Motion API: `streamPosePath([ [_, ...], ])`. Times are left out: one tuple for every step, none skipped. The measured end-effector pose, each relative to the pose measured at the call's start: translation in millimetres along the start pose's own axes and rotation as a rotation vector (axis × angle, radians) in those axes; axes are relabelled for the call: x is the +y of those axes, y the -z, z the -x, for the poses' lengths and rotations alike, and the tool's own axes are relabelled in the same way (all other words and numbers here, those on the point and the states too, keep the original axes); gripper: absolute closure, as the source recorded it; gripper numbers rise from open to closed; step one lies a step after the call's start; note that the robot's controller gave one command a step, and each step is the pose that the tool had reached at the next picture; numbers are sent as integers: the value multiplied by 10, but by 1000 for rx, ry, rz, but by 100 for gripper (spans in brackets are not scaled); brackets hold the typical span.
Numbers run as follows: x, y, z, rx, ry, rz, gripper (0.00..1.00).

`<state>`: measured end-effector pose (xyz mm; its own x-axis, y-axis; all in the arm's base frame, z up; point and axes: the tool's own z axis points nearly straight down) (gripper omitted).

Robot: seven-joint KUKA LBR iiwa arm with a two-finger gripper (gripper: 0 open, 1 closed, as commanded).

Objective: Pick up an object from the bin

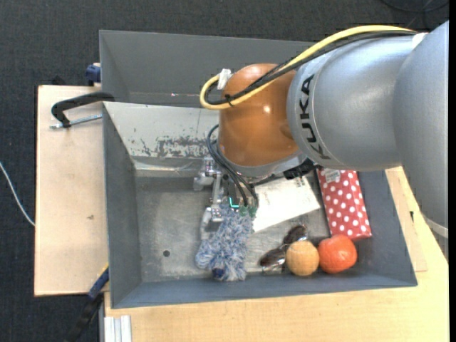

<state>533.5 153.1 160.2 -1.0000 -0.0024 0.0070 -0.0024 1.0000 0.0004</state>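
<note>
An orange ball (337,254) touches a tan ball (302,258) near a red dotted box (345,203).

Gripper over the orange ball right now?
No, the gripper is above the top end of the blue-white fuzzy cloth mid-bin; the orange ball lies apart, toward the view's right.

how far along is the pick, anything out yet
Done: the hand is down in the bin, at the top end of the blue-and-white fuzzy cloth. In hand: the grasp, which I can't confirm. Left: the lift; the cloth lies on the bin floor.
</note>
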Motion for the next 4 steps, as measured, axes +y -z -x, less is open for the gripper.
streamPosePath([
  [-7,40,21,-8,-2,1,0],
  [-235,-127,-80,-11,238,1,0],
  [-544,-386,-192,-8,437,-1,0],
  [-452,-398,-84,-12,590,-1,0],
])
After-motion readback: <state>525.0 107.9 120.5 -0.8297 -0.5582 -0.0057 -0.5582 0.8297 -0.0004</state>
